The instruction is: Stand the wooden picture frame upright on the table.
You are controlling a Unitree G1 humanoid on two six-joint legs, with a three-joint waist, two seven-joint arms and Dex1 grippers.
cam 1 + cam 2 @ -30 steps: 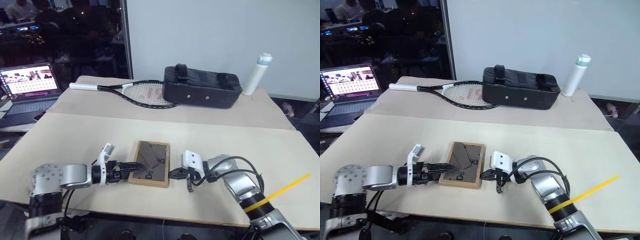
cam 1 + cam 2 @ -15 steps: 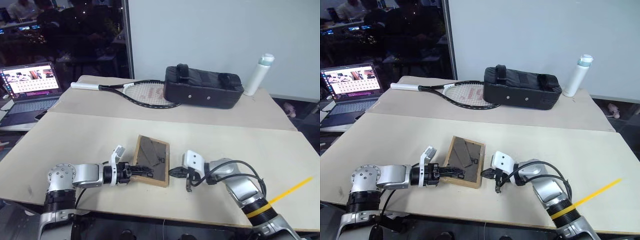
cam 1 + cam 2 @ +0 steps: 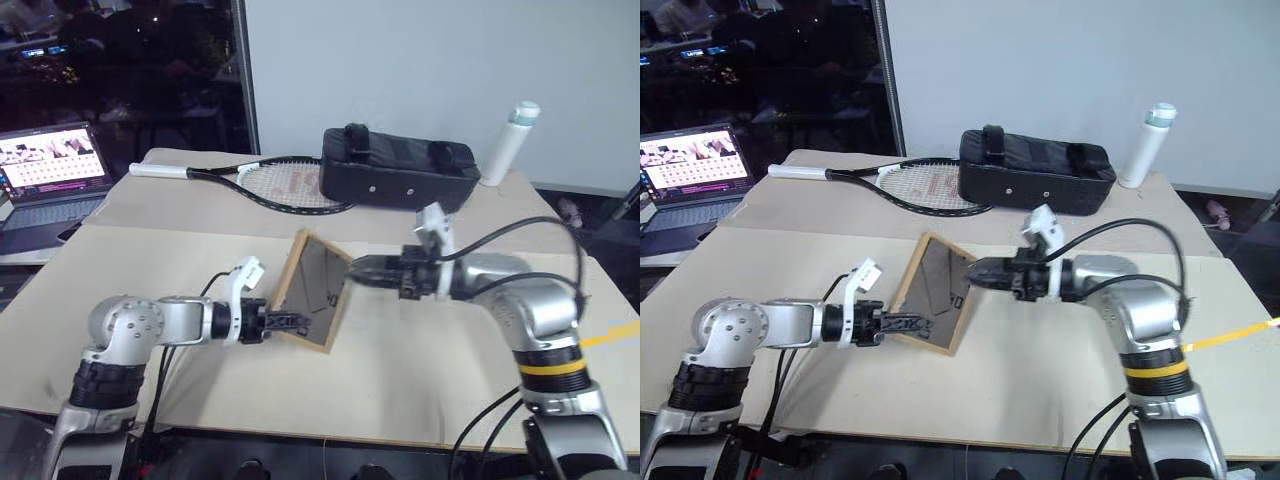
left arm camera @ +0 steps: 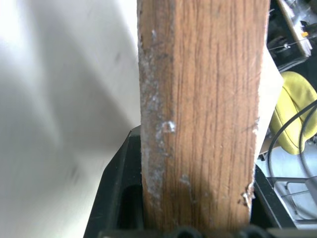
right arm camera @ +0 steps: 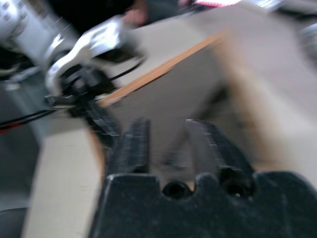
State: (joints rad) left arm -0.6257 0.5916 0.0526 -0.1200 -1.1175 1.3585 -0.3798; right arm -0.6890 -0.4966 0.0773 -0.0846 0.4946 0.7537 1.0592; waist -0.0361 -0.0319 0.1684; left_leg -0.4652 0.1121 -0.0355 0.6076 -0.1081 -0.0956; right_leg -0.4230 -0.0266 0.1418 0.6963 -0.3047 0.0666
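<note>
we judged the step in hand to be the raising of the wooden picture frame (image 3: 315, 292): it stood tilted near the middle of the surface (image 3: 450, 370), roughly midway between the side edges, its lower edge down near the surface and its dark back panel turned toward us. the left gripper (image 3: 288, 324) was pinching the frame's left wooden edge near the lower corner, the wrist view showing the wood clamped between the two black fingers. the right gripper (image 3: 357, 271) pointed at the frame's upper right corner with its fingers (image 5: 132, 144) parted a little; whether it touched the frame we could not tell. the fold-out stand on the back was hard to make out, and we could not tell if it was swung out. the next move, in our judgement, called for bringing the frame fully up, getting the stand out behind it, and setting its bottom edge flat before either gripper let go; released too soon, it could fall flat. toward the far edge lay a tennis racket (image 3: 270, 185), a black padded bag (image 3: 398, 180) and a white bottle (image 3: 509, 140) near the far right corner. a laptop (image 3: 50, 185) with a lit screen sat beyond the left edge, with a dark window behind it and a pale wall behind the rest.
</note>
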